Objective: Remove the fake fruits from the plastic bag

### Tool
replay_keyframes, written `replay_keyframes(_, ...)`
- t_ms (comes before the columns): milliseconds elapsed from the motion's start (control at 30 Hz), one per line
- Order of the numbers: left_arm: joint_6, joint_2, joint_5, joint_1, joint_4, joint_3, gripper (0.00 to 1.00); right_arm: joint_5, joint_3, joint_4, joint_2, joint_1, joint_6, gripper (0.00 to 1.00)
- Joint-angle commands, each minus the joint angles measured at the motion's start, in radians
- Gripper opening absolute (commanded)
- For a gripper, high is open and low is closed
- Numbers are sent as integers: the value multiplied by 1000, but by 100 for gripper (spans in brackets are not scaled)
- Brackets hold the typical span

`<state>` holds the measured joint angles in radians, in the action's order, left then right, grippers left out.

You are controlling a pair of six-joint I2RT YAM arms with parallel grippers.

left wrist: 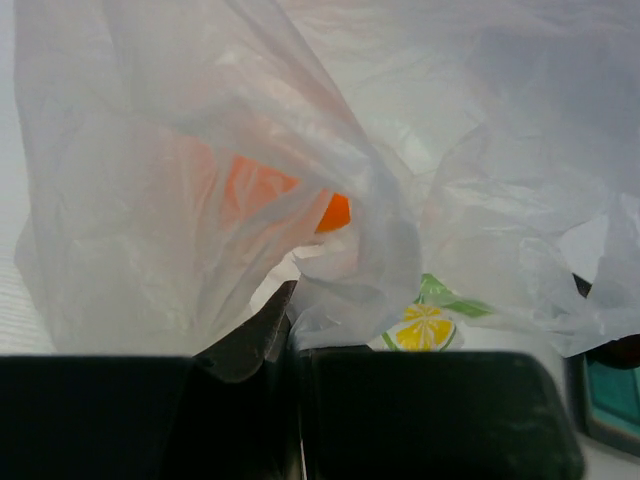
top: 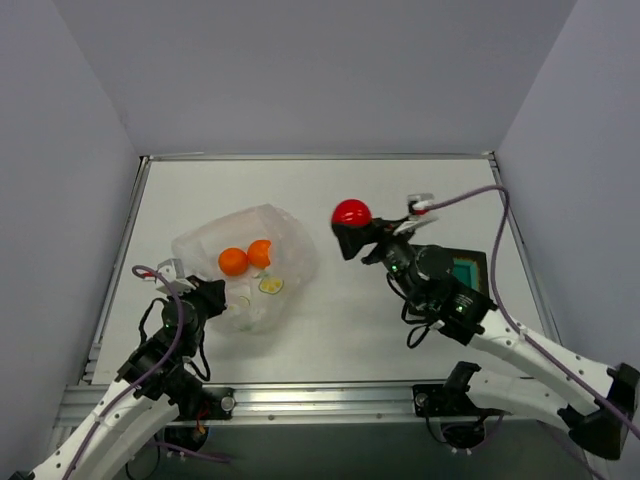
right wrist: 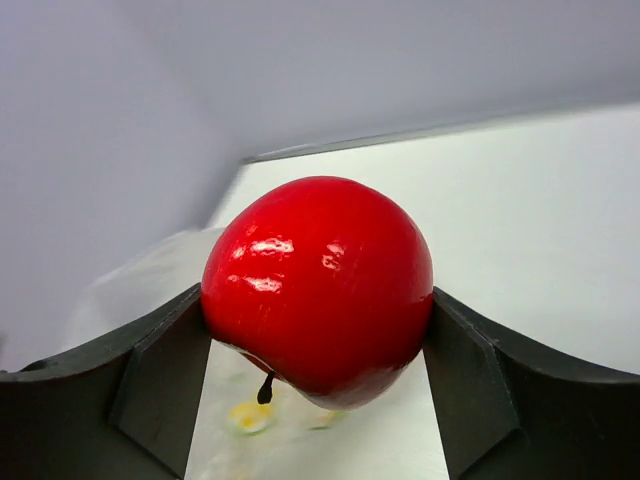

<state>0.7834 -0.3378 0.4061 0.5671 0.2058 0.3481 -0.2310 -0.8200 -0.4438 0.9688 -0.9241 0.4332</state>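
Observation:
The translucent plastic bag (top: 250,265) lies left of centre with two orange balls (top: 233,262) inside; one orange ball (left wrist: 335,212) shows through the plastic in the left wrist view. My left gripper (top: 213,298) is shut on a fold of the plastic bag (left wrist: 350,270) at its near left edge. My right gripper (top: 352,228) is shut on the bright red fruit (top: 351,212), held in the air right of the bag; in the right wrist view the red fruit (right wrist: 318,285) fills the space between the jaws. The maroon-brown fruit is partly in view at the right edge of the left wrist view.
A black tray with a teal centre (top: 466,270) lies under my right arm; a corner of this tray (left wrist: 610,395) shows in the left wrist view. Grey walls enclose the white table (top: 400,190) on three sides.

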Motion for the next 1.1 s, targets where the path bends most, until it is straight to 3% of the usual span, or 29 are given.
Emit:
replay_keyframes(0, 2, 34, -41, -4, 33, -14, 2, -398, 181, 163, -163, 135, 177, 43)
replay_keyframes(133, -35, 51, -64, -4, 32, -32, 2, -450, 338, 364, -346, 403, 282, 41)
replay_keyframes(233, -56, 48, -88, -4, 23, -37, 2, -494, 416, 405, -392, 500, 315, 41)
replay_keyframes(400, -96, 65, -107, -3, 30, -29, 2, -487, 463, 412, -306, 677, 384, 40)
replay_keyframes(600, -101, 102, -136, -3, 27, -32, 2, -311, 469, 272, -139, 850, 377, 40)
replay_keyframes(967, -96, 92, -142, -4, 37, -27, 2, -128, 490, 106, 73, 949, 378, 45)
replay_keyframes(1067, -98, 92, -136, -4, 38, -27, 2, -123, 501, 93, 84, 949, 387, 59)
